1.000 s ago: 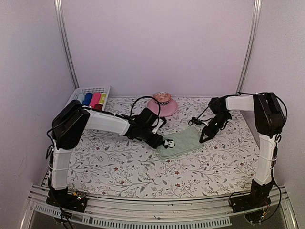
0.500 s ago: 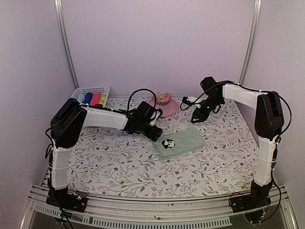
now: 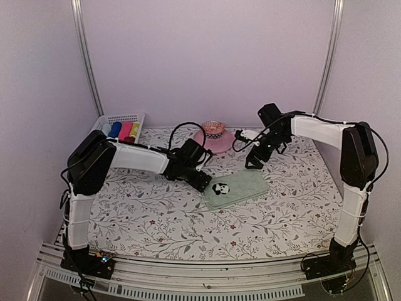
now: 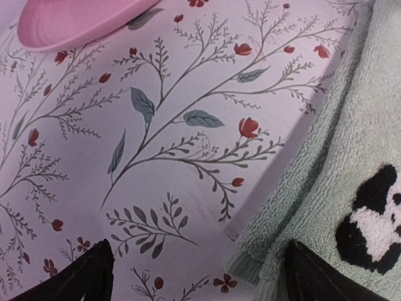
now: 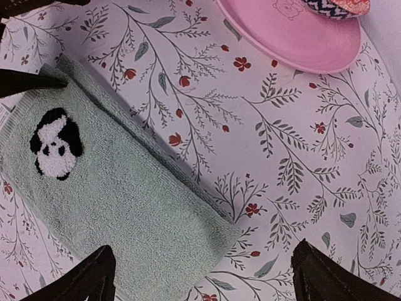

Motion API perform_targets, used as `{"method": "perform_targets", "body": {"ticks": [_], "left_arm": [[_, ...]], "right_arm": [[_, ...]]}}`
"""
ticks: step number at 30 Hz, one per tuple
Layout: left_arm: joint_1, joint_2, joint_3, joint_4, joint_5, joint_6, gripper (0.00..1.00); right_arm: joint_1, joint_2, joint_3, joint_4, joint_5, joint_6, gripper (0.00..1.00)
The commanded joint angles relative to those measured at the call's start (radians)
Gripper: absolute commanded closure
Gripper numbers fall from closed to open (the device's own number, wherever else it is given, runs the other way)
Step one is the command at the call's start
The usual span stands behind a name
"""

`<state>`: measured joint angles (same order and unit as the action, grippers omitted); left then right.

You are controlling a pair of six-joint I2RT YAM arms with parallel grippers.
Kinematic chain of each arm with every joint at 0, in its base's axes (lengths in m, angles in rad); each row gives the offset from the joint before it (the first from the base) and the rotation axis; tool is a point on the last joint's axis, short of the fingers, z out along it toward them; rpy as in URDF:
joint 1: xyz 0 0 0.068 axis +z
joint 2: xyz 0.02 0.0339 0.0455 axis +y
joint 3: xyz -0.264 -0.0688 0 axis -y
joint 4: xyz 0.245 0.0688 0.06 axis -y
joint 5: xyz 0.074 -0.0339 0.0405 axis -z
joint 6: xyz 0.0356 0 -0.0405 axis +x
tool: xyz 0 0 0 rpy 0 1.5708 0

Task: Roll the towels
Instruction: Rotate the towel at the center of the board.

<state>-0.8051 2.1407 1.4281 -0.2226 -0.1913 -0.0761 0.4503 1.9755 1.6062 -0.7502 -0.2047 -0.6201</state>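
1. The pale sage-green terry towel (image 3: 241, 187) with a black-and-white panda motif lies flat mid-table on the floral table cover (image 3: 156, 213).
2. The left gripper (image 4: 200, 285) is spread wide and empty at the towel's motif-end corner. The right gripper (image 5: 207, 282), likewise spread and empty, hangs above the other end.
3. Only the top view shows the white slotted basket (image 3: 122, 116) of coloured rolls.

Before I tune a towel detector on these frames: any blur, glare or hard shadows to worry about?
Top external: soft, even light with a lilac cast, no glare. Left wrist: sharp; a shadow band crosses the table cover beside the green towel. Right wrist: sharp; a narrow shadow lines the towel's edge facing the pink plate.
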Motion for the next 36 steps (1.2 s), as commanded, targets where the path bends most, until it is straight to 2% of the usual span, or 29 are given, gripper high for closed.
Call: {"method": "perform_targets", "body": {"ticks": [1, 5, 10, 14, 17, 25, 36], "left_arm": [[-0.017, 0.095, 0.083, -0.035, -0.103, 0.042, 0.05], [-0.022, 0.192, 0.198, -0.037, -0.173, 0.077, 0.04], [-0.03, 0.304, 0.414, -0.006, -0.277, 0.113, 0.03], [-0.031, 0.382, 0.592, 0.021, -0.272, 0.104, 0.03], [-0.032, 0.383, 0.649, 0.042, -0.246, 0.073, 0.03], [-0.031, 0.113, 0.422, 0.15, -0.219, 0.033, 0.03], [-0.072, -0.271, -0.111, 0.258, -0.203, -0.052, 0.03]], "right_arm": [[-0.002, -0.091, -0.042, 0.105, 0.107, 0.031, 0.01], [-0.011, -0.133, -0.078, 0.169, 0.186, 0.063, 0.01], [-0.073, -0.17, -0.11, 0.214, 0.22, 0.083, 0.01], [-0.116, -0.229, -0.194, 0.289, 0.221, 0.048, 0.01], [-0.148, -0.239, -0.218, 0.292, 0.155, 0.051, 0.01], [-0.152, -0.146, -0.222, 0.187, 0.176, -0.057, 0.01], [-0.107, -0.103, -0.27, 0.17, 0.258, -0.166, 0.01]]}}
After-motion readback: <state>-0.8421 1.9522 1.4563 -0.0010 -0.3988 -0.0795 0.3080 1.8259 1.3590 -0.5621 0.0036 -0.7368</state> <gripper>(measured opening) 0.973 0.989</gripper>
